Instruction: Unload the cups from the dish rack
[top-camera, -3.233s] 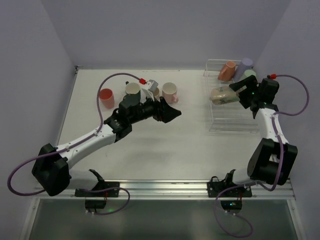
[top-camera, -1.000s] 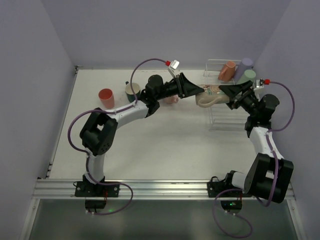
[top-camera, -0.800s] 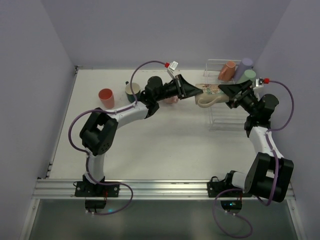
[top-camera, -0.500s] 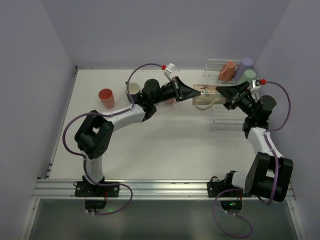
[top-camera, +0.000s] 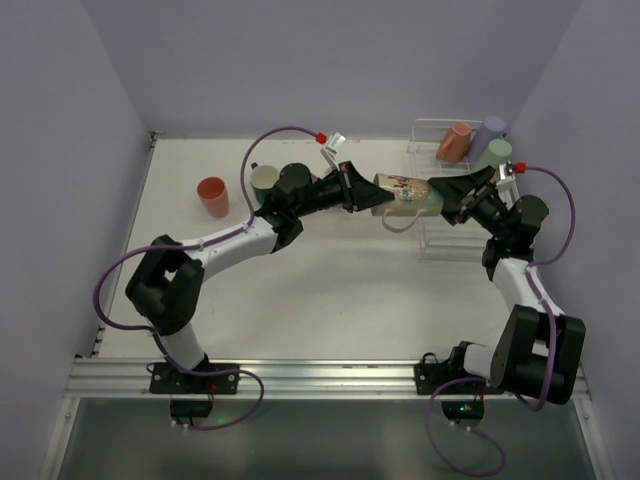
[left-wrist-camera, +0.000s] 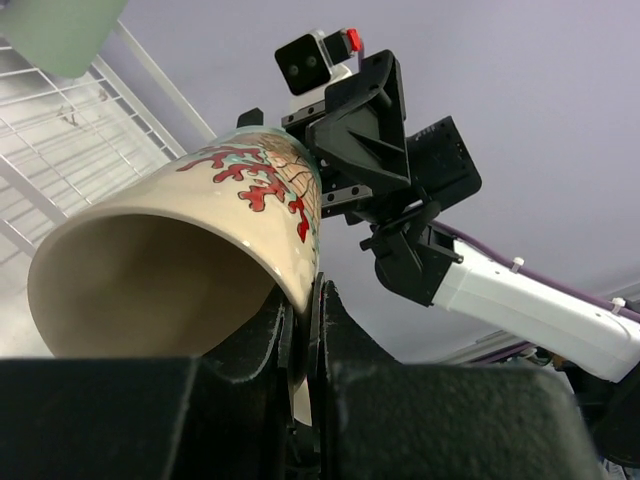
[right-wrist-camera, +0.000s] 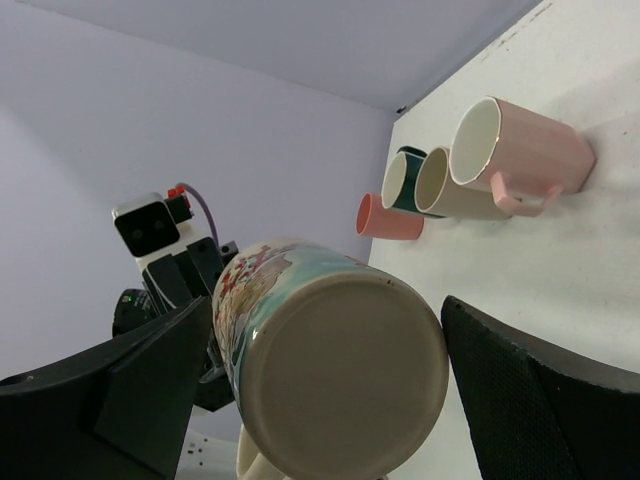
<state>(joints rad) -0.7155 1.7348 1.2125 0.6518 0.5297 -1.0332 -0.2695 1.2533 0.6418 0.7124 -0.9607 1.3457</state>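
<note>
Left gripper (left-wrist-camera: 305, 325) is clamped on the rim of the printed cream mug (top-camera: 400, 192). One finger is inside the mouth and one outside, pressed tight on the wall.

The mug is in the air above the table (top-camera: 330, 290), lying on its side just left of the dish rack (top-camera: 455, 260). Its mouth faces the left arm, its base faces the right arm, and its handle is on the near side in the top view.

Right gripper (top-camera: 441, 198) is spread wide, with a finger on either side of the mug's base. In the right wrist view the base fills the gap between them. Can't tell whether either finger actually touches the mug.

The rack sits on the right side of the table. Three cups are bunched at its far end:
- salmon cup (top-camera: 456, 142)
- lavender cup (top-camera: 490, 131)
- light green cup (top-camera: 498, 153)

The near part of the rack shows only bare wire grid.

Far left of the table, per the right wrist view, four cups stand in a row:
- pink mug (right-wrist-camera: 525, 148)
- tan mug (right-wrist-camera: 452, 190), touching or nearly touching the pink one
- dark green mug (right-wrist-camera: 404, 178), just behind the tan one
- red tumbler (right-wrist-camera: 385, 218), slightly apart at the end

In the top view the left arm covers the pink and tan mugs.
</note>
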